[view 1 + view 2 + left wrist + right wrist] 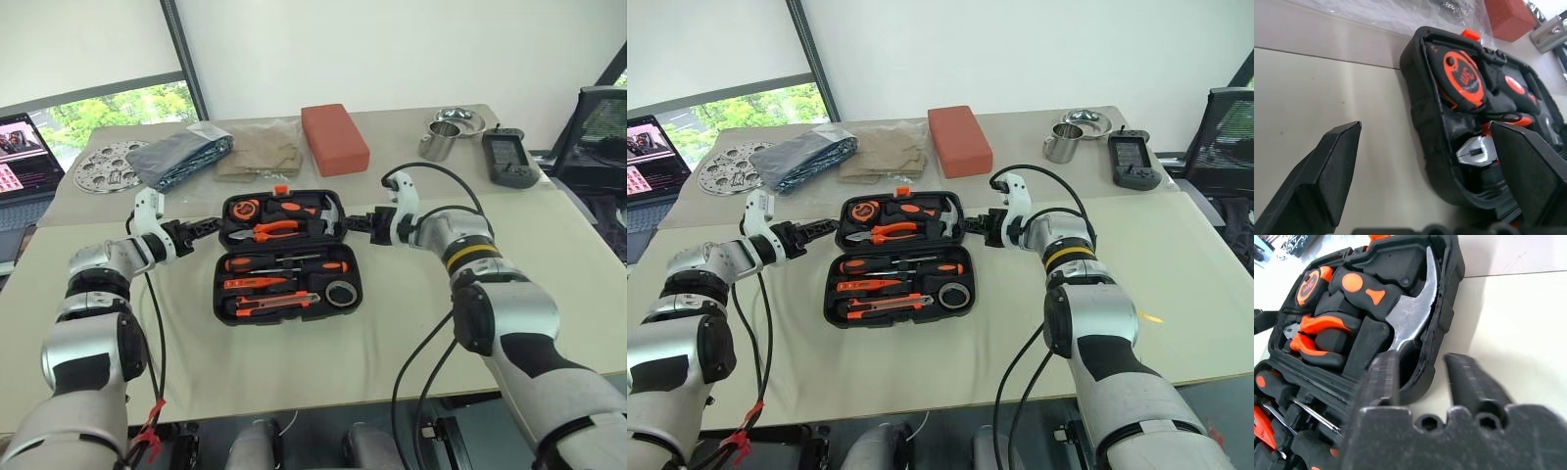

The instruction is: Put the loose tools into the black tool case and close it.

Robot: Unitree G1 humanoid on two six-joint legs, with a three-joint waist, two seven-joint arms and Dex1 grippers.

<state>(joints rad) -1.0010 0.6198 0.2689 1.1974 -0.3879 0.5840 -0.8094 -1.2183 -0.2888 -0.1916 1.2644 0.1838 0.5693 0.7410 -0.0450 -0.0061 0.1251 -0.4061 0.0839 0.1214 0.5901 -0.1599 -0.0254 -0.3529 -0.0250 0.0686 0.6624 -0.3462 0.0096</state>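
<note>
Two halves of the black moulded-plastic clamshell tool case (287,258) lie spread open at the centre of the frame on the beige bench (411,323), each half's long axis running left to right, the small orange latch (281,190) at the far rim. In the near half, two orange-and-black-handled screwdrivers (284,264), a small slim orange screwdriver (257,282) and an orange-black utility knife (279,303) lie lengthwise, left to right, with a small dark tape roll (340,293) at the lower right corner. Their tips are too small to make out. The left end effector (209,228) stands released just left of the far half. The right end effector (351,223) sits at that half's right rim, fingers narrowed astride the wall; contact is unclear.
</note>
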